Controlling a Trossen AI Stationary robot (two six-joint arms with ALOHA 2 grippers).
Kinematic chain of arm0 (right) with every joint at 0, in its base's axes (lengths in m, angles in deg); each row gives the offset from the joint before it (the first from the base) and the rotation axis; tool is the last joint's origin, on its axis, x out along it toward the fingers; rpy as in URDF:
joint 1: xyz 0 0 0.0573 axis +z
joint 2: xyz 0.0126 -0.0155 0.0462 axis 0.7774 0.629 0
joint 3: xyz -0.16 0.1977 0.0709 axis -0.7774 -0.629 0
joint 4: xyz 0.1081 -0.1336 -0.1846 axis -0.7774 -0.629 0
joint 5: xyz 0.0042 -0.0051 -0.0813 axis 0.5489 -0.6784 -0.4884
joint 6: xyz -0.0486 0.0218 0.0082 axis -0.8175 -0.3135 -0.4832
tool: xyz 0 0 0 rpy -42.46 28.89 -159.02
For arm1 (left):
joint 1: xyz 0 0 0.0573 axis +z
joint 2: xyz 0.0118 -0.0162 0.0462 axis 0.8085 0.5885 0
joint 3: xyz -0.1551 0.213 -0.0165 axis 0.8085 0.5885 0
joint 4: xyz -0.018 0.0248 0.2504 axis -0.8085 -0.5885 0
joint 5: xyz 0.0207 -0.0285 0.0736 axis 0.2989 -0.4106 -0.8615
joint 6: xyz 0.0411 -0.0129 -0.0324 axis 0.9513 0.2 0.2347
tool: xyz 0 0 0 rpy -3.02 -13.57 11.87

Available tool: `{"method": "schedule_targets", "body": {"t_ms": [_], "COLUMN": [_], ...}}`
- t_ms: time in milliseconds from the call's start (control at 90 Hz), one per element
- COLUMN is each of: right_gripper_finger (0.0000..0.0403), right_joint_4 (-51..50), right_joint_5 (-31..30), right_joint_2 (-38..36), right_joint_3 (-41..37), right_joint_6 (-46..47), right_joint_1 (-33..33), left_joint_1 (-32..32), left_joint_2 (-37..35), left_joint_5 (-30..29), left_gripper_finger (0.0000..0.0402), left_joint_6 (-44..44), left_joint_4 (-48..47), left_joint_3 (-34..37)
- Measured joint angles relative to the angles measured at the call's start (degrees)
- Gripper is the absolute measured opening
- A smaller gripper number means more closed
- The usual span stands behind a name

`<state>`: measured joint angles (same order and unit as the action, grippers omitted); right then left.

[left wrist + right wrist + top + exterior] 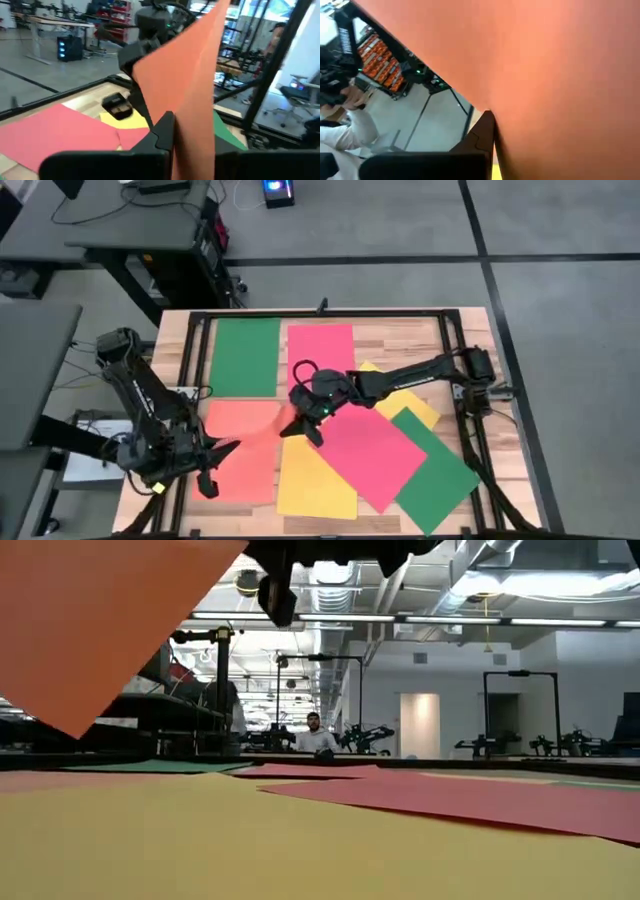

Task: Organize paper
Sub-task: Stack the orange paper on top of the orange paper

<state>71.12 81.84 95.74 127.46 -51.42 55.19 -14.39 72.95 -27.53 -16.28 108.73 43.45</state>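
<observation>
Orange sheet (245,450) up off the table (180,350) on the near-left side, pinched from both ends. Left gripper (222,448) clamped on the near-left edge, with the paper standing straight up between its fingers in the left wrist view. Right gripper (305,420) closed on the opposite corner toward the middle of the table, as far as can be judged from paper filling nearly its whole wrist view. Hanging slack and tilted in the low view, lowest corner well clear of the surface.

Key relation: stretched roughly left-to-right between the two grippers, long axis running about front-to-back. Far green sheet just beyond it, with the far pink-red sheet (320,355) beside that. Green one closer to the left arm.

Messy pile on the right: big pink-red sheet (370,450) over the yellow sheet (310,485), another green sheet (440,470) at the near-right. Probably worth keeping the trailing corner from dragging across those.
</observation>
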Motion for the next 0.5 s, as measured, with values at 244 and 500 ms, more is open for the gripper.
{"method": "schedule_targets", "body": {"t_ms": [244,500], "right_gripper_finger": [0.0,0.0], "right_joint_4": [0.2,2.1], "right_joint_5": [1.5,1.6], "right_joint_2": [0.0,0.6], "right_joint_3": [0.0,0.0], "right_joint_6": [3.2,8.0], "right_joint_1": [-0.8,-1.2], "left_joint_1": [-6.4,-7.6], "left_joint_2": [0.0,0.0], "left_joint_5": [0.0,0.0], "left_gripper_finger": [0.0,0.0], "left_joint_6": [3.8,13.5], "left_joint_4": [0.3,0.2], "left_joint_3": [-3.6,-10.5]}}
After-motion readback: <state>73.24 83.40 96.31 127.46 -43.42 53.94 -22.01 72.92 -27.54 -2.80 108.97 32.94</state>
